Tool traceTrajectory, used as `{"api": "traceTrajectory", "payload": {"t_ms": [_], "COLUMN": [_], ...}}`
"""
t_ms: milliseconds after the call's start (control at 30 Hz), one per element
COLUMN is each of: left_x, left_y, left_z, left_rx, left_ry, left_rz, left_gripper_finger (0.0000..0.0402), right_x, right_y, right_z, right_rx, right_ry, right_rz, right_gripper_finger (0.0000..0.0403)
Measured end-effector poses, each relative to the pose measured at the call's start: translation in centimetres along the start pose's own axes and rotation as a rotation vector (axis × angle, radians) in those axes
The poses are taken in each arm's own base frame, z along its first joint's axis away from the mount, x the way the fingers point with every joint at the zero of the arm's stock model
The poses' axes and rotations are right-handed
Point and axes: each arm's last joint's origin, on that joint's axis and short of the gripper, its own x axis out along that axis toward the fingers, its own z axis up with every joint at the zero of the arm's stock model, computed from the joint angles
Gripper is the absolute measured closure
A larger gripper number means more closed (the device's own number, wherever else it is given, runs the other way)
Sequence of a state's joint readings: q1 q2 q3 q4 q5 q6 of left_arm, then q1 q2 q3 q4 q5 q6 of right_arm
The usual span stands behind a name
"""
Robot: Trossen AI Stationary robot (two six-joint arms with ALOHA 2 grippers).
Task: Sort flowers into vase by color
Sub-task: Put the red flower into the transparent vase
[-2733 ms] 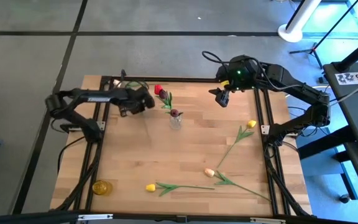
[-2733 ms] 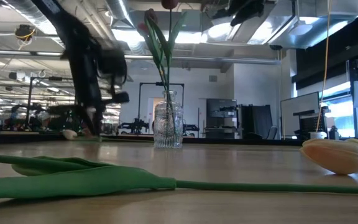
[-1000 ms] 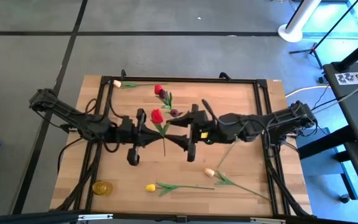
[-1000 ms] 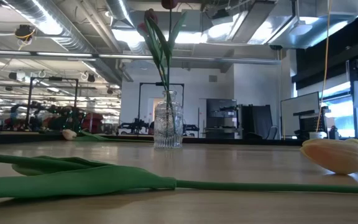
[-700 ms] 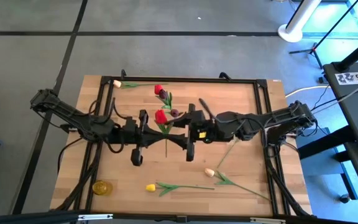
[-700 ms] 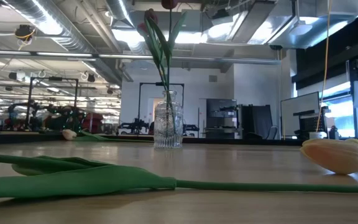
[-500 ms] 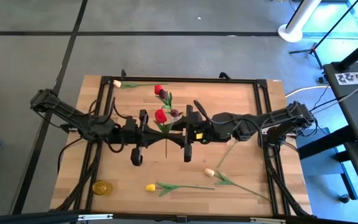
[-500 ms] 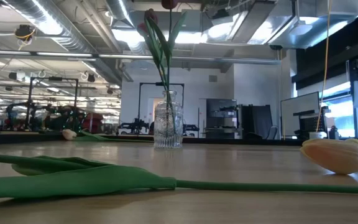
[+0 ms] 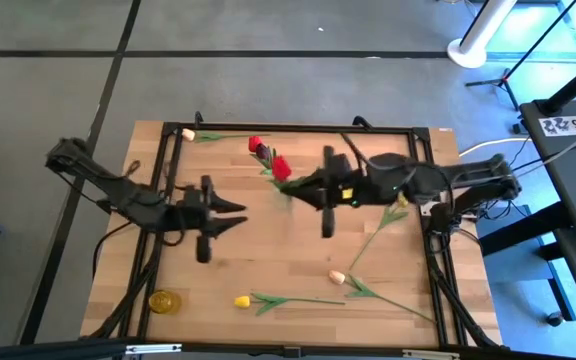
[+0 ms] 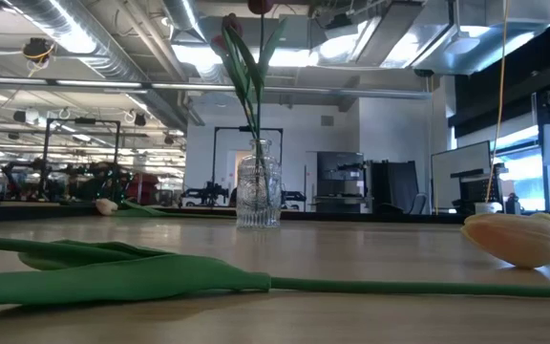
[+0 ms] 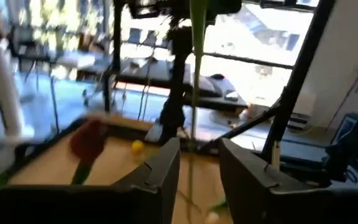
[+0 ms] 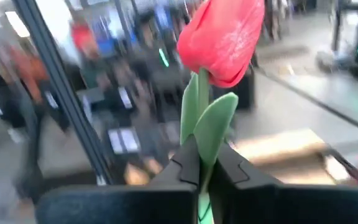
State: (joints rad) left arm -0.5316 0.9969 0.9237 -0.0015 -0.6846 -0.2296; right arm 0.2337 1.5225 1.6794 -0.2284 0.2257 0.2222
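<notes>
High view: the right end effector carries a red tulip just beside the glass vase, the nearer arm by far. The left end effector draws back over the table, still opening.

Right wrist view: fingers pinch the stem, the head upright above them.

Left wrist view: its own fingers stand apart, empty.

The tabletop is pale wood in planks, with a soft satin sheen. The vase is clear, ribbed glass. The right tool is matt black plastic, pinching the red tulip, whose petals look like smooth cloth. The left tool beside it has the same dull black finish.
</notes>
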Motion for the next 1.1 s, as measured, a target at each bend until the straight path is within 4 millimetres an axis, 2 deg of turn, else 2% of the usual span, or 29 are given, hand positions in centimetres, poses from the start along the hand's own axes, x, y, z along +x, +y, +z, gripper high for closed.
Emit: {"api": "traceTrajectory", "payload": {"t_ms": [67,133,267,367,500,633,733,833,1000,1100], "left_x": [-1.4,-2.5,-3.6,-3.8,-3.7,-3.4,-3.2,-3.0,-3.1,-3.2], "left_y": [0.4,0.8,0.9,0.9,1.5,2.1,2.5,2.8,3.4,3.6], "left_z": [0.1,0.0,-0.3,-0.8,-2.1,-3.4,-4.7,-6.2,-8.7,-10.0], "left_rx": [-0.072,-0.132,-0.193,-0.195,-0.209,-0.25,-0.275,-0.263,-0.324,-0.367], "left_ry": [0.03,0.065,0.101,0.121,0.171,0.247,0.283,0.321,0.375,0.42], "left_rz": [0.007,0.007,0.03,0.066,0.144,0.167,0.184,0.196,0.23,0.237], "left_gripper_finger": [0.0286,0.0287,0.0296,0.0302,0.0306,0.0306,0.0306,0.0306,0.0306,0.0306], "right_x": [-1.0,-2.2,-5.6,-6.2,-4.9,-3.6,-2.2,-1.7,0.0,0.5], "right_y": [-0.5,-1.0,-2.5,-5.0,-8.1,-10.1,-10.9,-11.4,-12.3,-12.3], "right_z": [-0.7,-1.2,-0.6,-1.7,-4.1,-5.0,-5.9,-5.6,-7.4,-7.6], "right_rx": [-0.048,-0.096,-0.108,-0.094,-0.075,-0.058,-0.072,-0.071,-0.07,-0.065], "right_ry": [0.112,0.135,-0.034,-0.123,-0.163,-0.275,-0.27,-0.318,-0.247,-0.252], "right_rz": [-0.04,-0.109,-0.252,-0.322,-0.383,-0.367,-0.378,-0.37,-0.387,-0.385], "right_gripper_finger": [0.0392,0.0397,0.0395,0.0398,0.0398,0.04,0.04,0.0401,0.0401,0.0401]}}
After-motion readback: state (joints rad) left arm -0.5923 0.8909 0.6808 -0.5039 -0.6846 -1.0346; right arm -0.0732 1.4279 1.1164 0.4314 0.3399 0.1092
